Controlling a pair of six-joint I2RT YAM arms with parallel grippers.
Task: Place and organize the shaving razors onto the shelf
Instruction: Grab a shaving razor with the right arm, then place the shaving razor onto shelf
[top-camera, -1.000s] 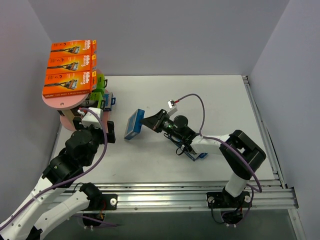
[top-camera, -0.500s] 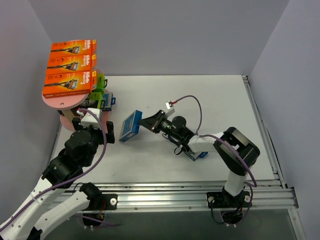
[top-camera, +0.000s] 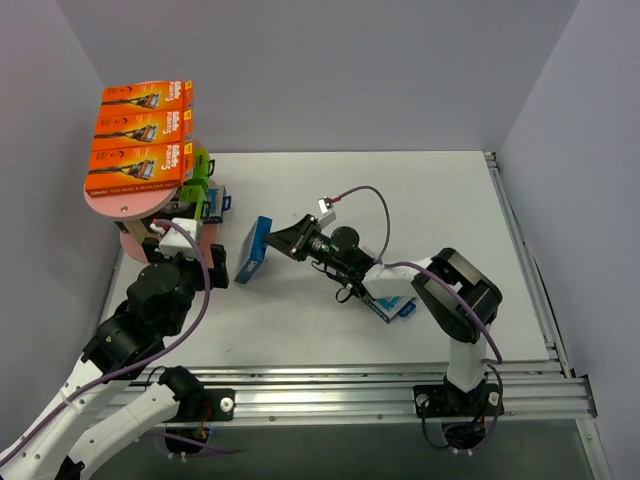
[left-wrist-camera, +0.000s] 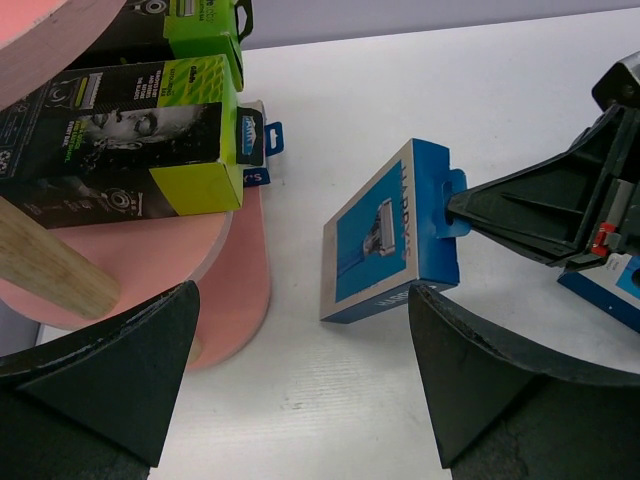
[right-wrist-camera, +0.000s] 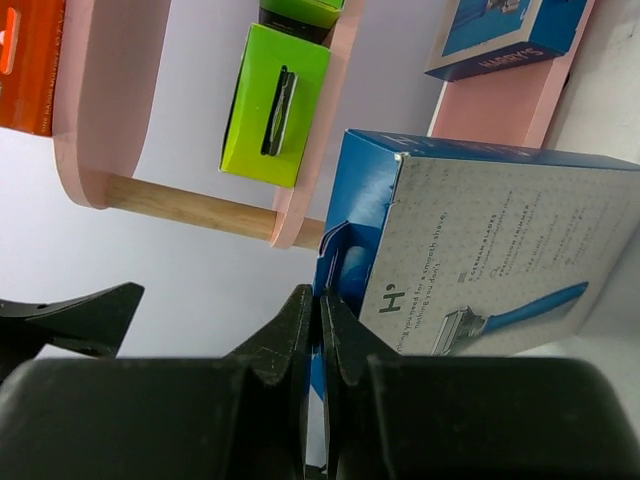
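Right pincer (top-camera: 280, 243): narrowed onto the blue hang tab of one blue-and-grey razor pack (top-camera: 252, 250). The pack is held on edge and tilted, over the surface (top-camera: 430, 200); whether it touches cannot be told. The tab grip is judged to keep the pack's body free, either for a handover or for sliding onto a board.

Left pincer (left-wrist-camera: 300, 300): spread wide, nothing held, set facing the pack just beside the shelf (top-camera: 112, 205), apparently to receive it.

Shelf holdings, sorted by colour:
- three orange packs (top-camera: 140, 125) are ranked on the top board;
- two black-and-lime packs (left-wrist-camera: 120, 140) are kept on the board beneath;
- one blue pack (right-wrist-camera: 505, 35) is kept on a board lower down.

A further blue pack (top-camera: 397, 306) lies on the surface, largely hidden beneath the right arm. In the top view the shelf's upright and lower boards are masked by the top board and the left arm.
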